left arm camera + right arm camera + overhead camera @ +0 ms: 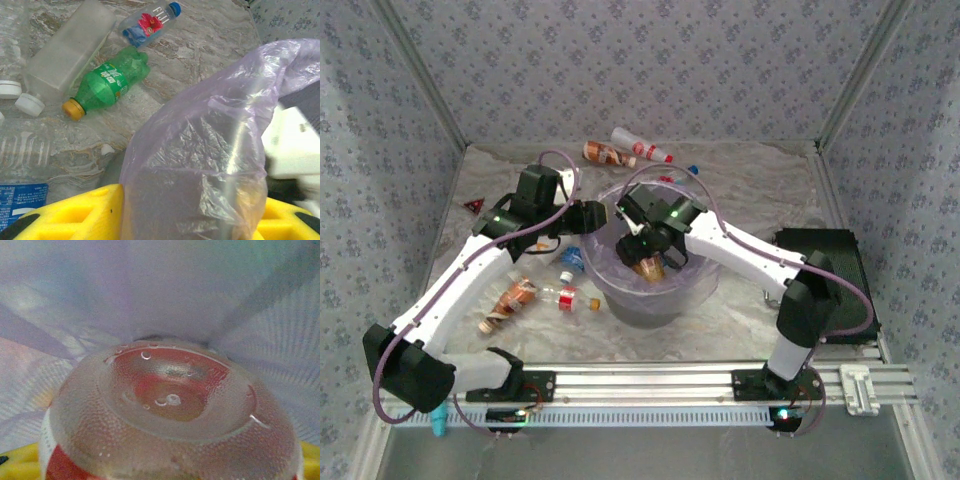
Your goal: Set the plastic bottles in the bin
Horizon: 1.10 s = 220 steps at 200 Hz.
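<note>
The bin (700, 290) stands mid-table, a round bucket lined with a lavender bag (200, 165). My left gripper (592, 215) is at its left rim, and its yellow fingers (75, 215) are shut on a fold of the bag. Over the bin's mouth, my right gripper (650, 262) is shut on a plastic bottle (170, 410) with a clear base and a red label, base pointing down into the bag. Other plastic bottles lie on the table: a green one (112, 82), a blue-capped one (150, 23), a clear square one (65, 57), an orange one (510, 303) and two at the back (625, 150).
A small red triangle (473, 206) lies at the left wall. A light blue stick (440, 425) hangs at the front rail. A black box (830, 265) sits at the right edge. Two small bottles (570, 280) lie just left of the bin, under the left arm.
</note>
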Available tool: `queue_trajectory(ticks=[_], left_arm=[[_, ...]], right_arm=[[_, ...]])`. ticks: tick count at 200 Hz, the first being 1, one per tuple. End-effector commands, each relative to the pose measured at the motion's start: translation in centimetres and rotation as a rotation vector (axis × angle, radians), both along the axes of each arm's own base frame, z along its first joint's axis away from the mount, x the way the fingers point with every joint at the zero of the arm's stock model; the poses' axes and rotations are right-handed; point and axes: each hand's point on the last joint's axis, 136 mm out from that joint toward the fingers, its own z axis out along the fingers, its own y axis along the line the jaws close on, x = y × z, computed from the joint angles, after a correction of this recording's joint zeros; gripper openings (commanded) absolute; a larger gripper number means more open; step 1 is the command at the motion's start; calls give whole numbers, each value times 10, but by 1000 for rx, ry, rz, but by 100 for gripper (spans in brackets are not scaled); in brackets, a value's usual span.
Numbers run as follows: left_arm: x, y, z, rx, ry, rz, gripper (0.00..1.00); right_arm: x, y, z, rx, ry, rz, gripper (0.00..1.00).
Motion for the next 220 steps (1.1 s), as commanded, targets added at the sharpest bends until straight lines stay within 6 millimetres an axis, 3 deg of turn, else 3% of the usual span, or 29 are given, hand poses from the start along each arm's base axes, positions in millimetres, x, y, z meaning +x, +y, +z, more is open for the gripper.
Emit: queue_trajectory(ticks=[1,66,90,96,118,169,194,220], left_arm=[[-1,2,-3,17,-11,8,48],[-1,3,-5,25,-8,12,48],[-1,4,-5,28,-9,16,48],[-2,4,-5,29,-8,16,48],[0,3,-5,27,-6,15,48],[0,2,-4,23,-8,14,48],[1,1,-5,19,-4,10,48],[2,-6,-8,-5,0,-9,48]], right_arm=[[4,0,-12,18,-3,-68,56],[11,-5,-43,22,40,-141,72],[14,-11,-34,10,10,-160,87],[14,-12,-31,10,3,-161,97],[15,-18,-18,-1,-21,-163,100],[13,-27,45,55,-118,-144,100],[8,-34,87,130,-178,-135,100],[4,-40,144,360,-194,-139,100]])
